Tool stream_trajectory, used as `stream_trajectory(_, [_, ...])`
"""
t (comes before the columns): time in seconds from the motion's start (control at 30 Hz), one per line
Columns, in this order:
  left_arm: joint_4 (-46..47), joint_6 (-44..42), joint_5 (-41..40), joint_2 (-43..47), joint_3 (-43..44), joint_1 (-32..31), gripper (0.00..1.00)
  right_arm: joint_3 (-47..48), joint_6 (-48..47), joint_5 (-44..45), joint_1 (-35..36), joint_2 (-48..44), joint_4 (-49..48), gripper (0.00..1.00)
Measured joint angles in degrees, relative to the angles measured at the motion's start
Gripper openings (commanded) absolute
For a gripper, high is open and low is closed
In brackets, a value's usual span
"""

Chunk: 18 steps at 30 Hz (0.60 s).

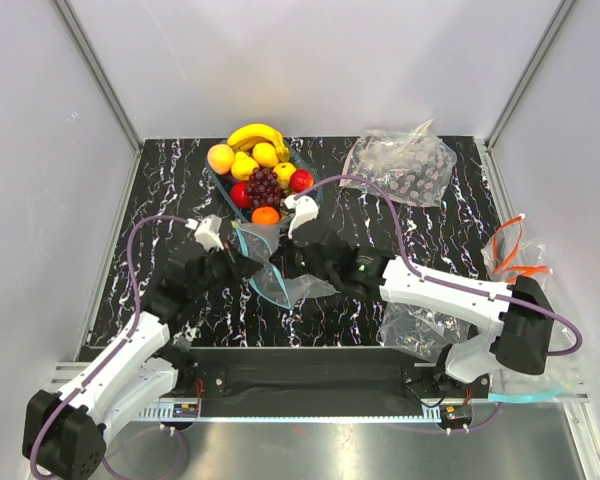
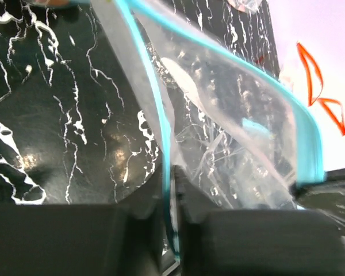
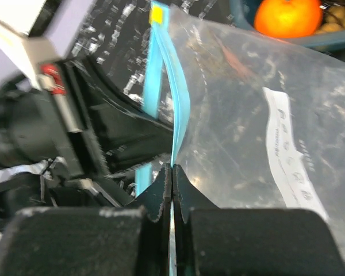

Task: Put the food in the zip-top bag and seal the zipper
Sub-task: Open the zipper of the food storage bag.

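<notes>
Pinching thin film is the whole job here. The zip-top bag (image 1: 270,272) stands at the middle of the table (image 1: 160,200), with the food (image 1: 260,170) heaped just at its 12 o'clock and none of it visibly inside. The left gripper (image 2: 171,192), at the bag's 9 o'clock, has its fingers drawn narrow on the zipper (image 2: 160,115). The right gripper (image 3: 172,172), at 3 o'clock, is clamped tight on that light-blue strip too. I judge the bag nearly weightless, limp and slick, with clear walls that would crumple and slide under a grip. The strip looks stiffer, so holds belong there, one on each lip. The fruits look light, hard and rounded, apt to roll.
</notes>
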State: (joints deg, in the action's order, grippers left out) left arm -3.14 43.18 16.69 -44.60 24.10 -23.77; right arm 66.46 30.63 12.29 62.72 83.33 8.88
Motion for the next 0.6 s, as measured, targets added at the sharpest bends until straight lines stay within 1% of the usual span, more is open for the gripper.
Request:
stream_trajectory(0.13, [-6.01, -3.21, -2.23, 0.17, 6.01, -0.24, 0.04, 5.84, -1.05, 4.52, 0.81, 1.53, 8.17, 0.0])
stream_trajectory(0.33, [-20.02, -8.79, -11.61, 2.27, 19.32, -0.44, 0.02, 11.82, -2.4, 11.23, 1.03, 2.38, 16.85, 0.02])
stream_trajectory(0.47, [-28.96, -11.63, -17.35, 1.86, 28.52, -0.42, 0.0, 13.05, -2.27, 15.04, 1.03, 2.6, 19.39, 0.03])
stream_trajectory(0.6, [-37.88, -15.28, -21.81, -2.38, 39.1, -0.46, 0.0, 12.46, -0.74, 16.26, 1.03, 2.91, 19.39, 0.04])
